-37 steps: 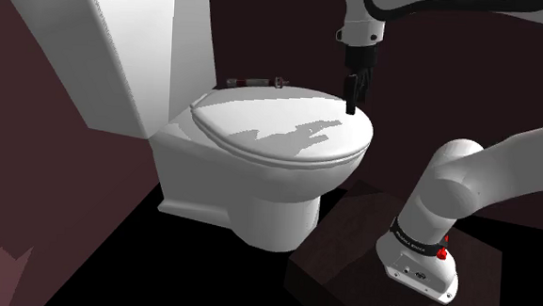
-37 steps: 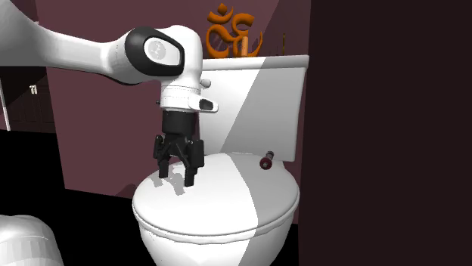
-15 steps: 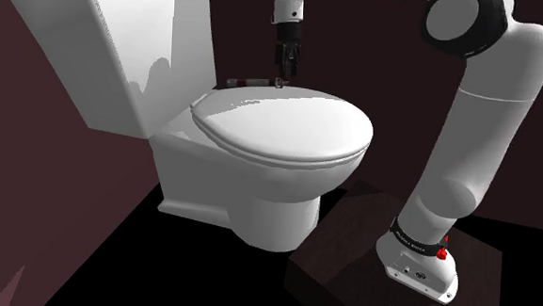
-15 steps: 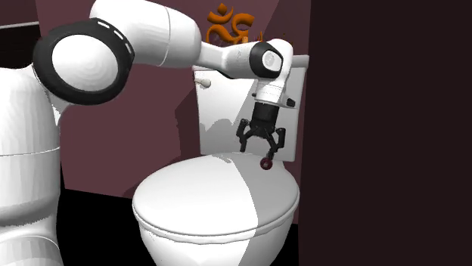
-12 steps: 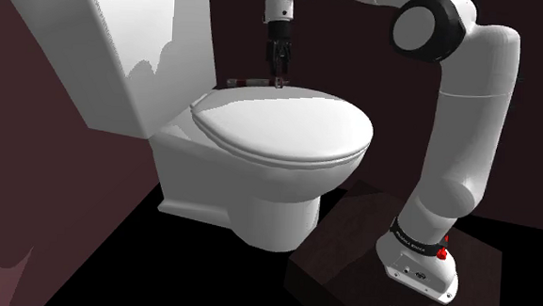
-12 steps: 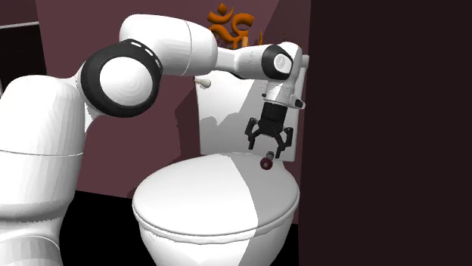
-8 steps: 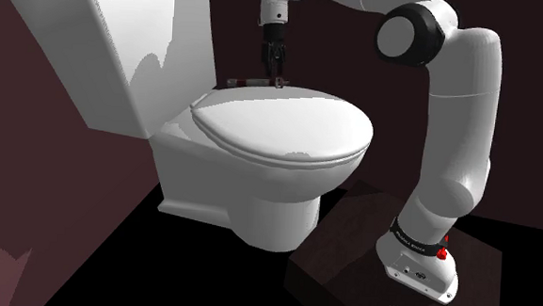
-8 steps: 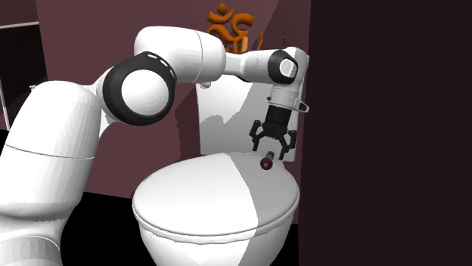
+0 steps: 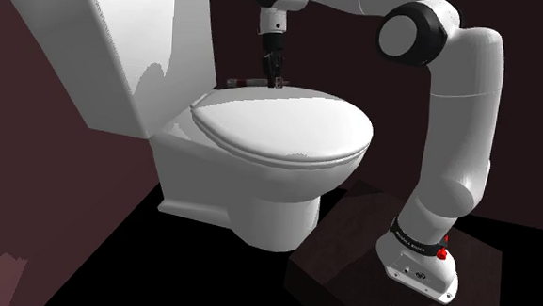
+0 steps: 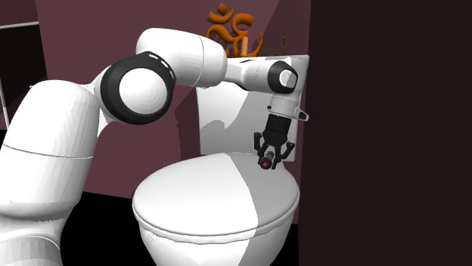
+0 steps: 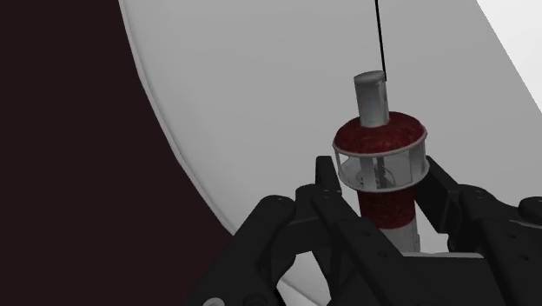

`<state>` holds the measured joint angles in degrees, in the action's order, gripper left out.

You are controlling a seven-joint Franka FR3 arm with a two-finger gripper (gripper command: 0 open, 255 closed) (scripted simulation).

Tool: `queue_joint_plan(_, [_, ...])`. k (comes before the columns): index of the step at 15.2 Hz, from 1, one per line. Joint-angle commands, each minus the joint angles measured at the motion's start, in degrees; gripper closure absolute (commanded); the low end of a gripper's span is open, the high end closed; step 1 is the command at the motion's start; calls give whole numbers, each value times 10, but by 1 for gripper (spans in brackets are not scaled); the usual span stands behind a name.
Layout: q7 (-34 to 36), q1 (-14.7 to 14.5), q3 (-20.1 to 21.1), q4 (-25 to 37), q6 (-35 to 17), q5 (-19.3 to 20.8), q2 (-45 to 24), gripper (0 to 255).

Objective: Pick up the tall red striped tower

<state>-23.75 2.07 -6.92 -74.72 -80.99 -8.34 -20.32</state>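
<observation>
- The white toilet [image 9: 280, 129] fills the middle of the shoulder view, lid down, with its tank rising toward the upper left.
- The white arm [image 9: 459, 118] climbs from the dark stand [image 9: 349, 269] at the lower right, then bends over along the top edge.
- An orange ornament [image 10: 227, 30] shows above the tank's top, at top centre of the second exterior view.
- The black hand [image 10: 272, 157] points down at the back of the lid, right of centre in that view. Its fingers [image 11: 323, 196] stand apart, one on each side of the tower, and grip nothing that I can see.
- The dark-red-banded tower [image 11: 380, 130] lies on its side at the lid's rear edge, just in front of the tank. It has a pale ring around it and a grey tip.
</observation>
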Motion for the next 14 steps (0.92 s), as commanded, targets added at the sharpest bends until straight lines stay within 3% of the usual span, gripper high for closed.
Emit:
queue_joint_plan(1, [0,0,0,-1,-1,0,0,255])
queue_joint_plan(8, [0,0,0,-2,-2,0,1,255])
queue_joint_plan(14, [5,3,0,64,52,-2,-12,255])
